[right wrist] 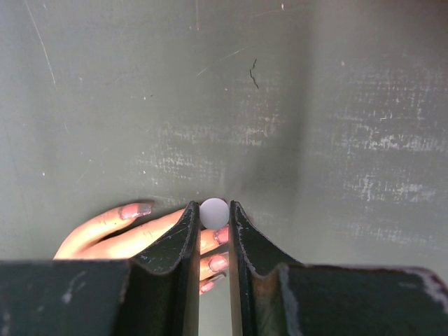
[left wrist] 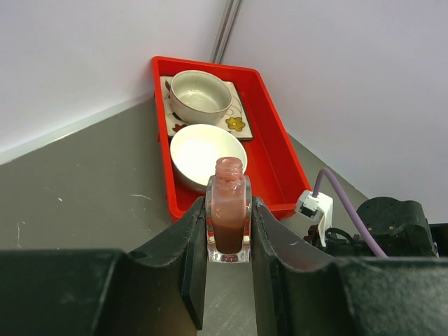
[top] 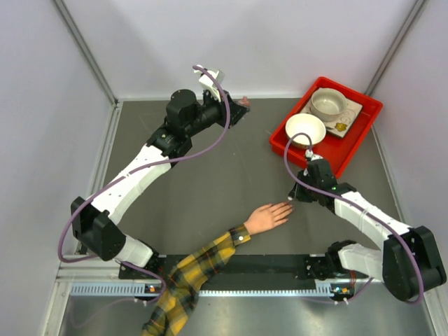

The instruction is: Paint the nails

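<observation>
The pale peach mannequin hand [top: 269,217] lies palm down on the table, its plaid sleeve [top: 196,269] running to the near edge. In the right wrist view its nails [right wrist: 136,209] look pinkish, and three of them [right wrist: 218,263] show between my fingers. My right gripper [right wrist: 214,213] is shut on a round whitish brush cap [right wrist: 214,208], seen end on, right over the fingertips; from the top it [top: 294,194] sits just right of them. My left gripper [left wrist: 229,207] is shut on the uncapped nail-polish bottle [left wrist: 228,227], held upright at the back [top: 241,108].
A red tray [top: 364,133] stands at the back right, holding a white bowl [top: 306,129] and a cup on a patterned saucer [top: 327,103]. Pale walls close the table on three sides. A black rail [top: 280,264] runs along the near edge.
</observation>
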`<action>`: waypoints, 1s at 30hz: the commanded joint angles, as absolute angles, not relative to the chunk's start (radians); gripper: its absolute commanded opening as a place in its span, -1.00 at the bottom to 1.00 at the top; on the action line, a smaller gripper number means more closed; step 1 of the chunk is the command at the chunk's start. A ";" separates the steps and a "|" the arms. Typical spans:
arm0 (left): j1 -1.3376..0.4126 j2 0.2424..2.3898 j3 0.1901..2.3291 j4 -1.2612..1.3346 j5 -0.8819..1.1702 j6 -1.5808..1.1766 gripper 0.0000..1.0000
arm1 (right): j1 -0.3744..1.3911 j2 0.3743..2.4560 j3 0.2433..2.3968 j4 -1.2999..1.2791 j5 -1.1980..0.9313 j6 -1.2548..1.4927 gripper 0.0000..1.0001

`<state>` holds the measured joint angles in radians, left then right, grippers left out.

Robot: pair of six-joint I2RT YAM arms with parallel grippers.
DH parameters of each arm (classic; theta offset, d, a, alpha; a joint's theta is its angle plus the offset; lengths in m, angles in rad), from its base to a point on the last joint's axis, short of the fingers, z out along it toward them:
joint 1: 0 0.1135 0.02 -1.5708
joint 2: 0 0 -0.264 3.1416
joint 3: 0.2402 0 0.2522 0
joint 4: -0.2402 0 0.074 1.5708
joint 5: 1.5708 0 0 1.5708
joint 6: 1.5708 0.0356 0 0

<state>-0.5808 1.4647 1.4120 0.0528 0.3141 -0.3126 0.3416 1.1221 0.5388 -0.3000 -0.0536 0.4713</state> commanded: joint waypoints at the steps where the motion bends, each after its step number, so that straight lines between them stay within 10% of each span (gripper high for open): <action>1: -0.574 1.462 1.463 0.120 0.328 -0.319 -1.00 | 0.325 1.129 0.587 -0.284 -0.048 0.459 -1.00; 30: -0.568 1.471 1.470 0.135 0.337 -0.321 -1.00 | 0.313 1.144 0.588 -0.291 -0.040 0.460 -1.00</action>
<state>-0.5762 1.4712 1.4235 0.0532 0.3252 -0.3138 0.3241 1.1400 0.5388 -0.3027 -0.0502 0.4713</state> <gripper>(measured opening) 0.311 0.149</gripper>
